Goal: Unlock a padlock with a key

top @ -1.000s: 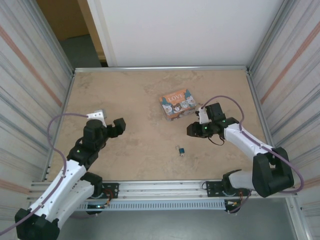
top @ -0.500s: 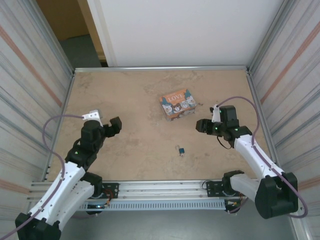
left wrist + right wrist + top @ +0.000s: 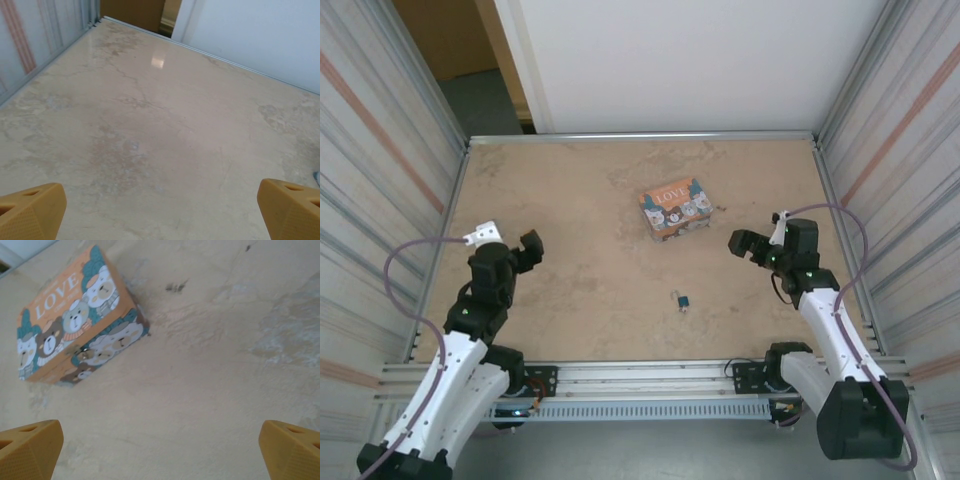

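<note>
Beige marbled tabletop (image 3: 570,190); corrugated metal walls (image 3: 380,170) either side, white panel (image 3: 700,60) behind; padlock (image 3: 681,300) lies flat on the near side of the orange LOVE box (image 3: 674,206), apart from it; left gripper (image 3: 160,220) well left of box, jaws spread wide, empty; right gripper (image 3: 160,455) right of box, likewise.

Brightness: an even, soft, bright light is seen across the worktop (image 3: 590,190); no dark corners are found.
Source: light is cast from overhead, and a pale reflected patch is shown on the far part of the worktop in the left wrist view.
Shadows: only a faint, short shadow is thrown beside the box (image 3: 675,208).
Glare: the white back wall (image 3: 670,60) is nearly washed out.
Sharpness: the overhead view is rendered crisply, though the padlock (image 3: 682,300) is shown too small for detail.
Distortion: the ribbed side walls (image 3: 380,150) are shown splayed outward towards the edges.
</note>
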